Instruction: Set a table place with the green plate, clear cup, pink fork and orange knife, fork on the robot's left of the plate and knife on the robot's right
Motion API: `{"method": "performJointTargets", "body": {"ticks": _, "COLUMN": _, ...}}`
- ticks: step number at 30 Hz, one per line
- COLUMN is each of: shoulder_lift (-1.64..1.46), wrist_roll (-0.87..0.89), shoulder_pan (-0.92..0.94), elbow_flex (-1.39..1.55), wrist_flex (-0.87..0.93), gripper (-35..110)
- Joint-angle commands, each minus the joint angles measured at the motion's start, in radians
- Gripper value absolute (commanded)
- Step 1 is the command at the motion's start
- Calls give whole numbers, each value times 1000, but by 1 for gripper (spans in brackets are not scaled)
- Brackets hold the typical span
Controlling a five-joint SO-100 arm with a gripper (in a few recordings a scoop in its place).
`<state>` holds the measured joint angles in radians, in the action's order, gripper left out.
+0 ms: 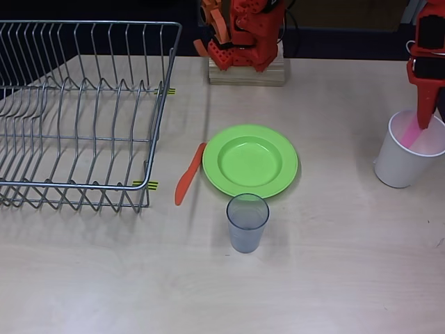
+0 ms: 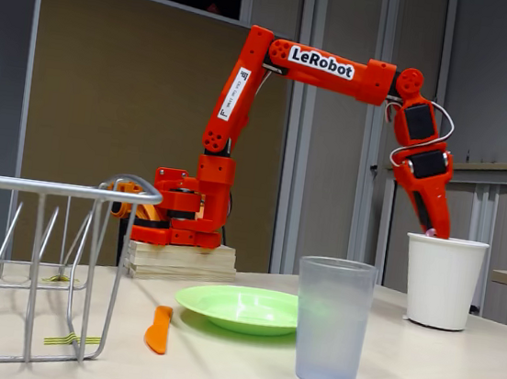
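You've got the gripper (image 1: 419, 125) dipped into the white cup (image 1: 400, 167) at right-centre of the overhead view, going for the pink fork (image 1: 410, 133) standing inside — can't tell if the jaws have clamped yet. Green plate (image 1: 250, 161), clear cup (image 1: 247, 221) and orange knife (image 1: 188, 184) sit mid-frame — already laid out.

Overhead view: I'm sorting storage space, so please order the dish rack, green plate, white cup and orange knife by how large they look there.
1. Dish rack, by far the largest.
2. Green plate.
3. White cup, though standing taller brings it nearer the camera.
4. Orange knife, slimmest.
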<state>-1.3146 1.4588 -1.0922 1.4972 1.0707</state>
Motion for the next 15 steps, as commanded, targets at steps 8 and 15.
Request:
{"method": "performJointTargets", "body": {"ticks": 8, "shoulder_lift": -51, "wrist_roll": -20, "shoulder_pan": 11, "elbow_flex": 41, "wrist_flex": 2, "gripper": 4}}
{"method": "performJointTargets", "body": {"ticks": 15, "shoulder_lift": -67, "wrist_roll": -49, "shoulder_pan": 20, "elbow_flex": 6, "wrist_flex": 37, "gripper": 1}}
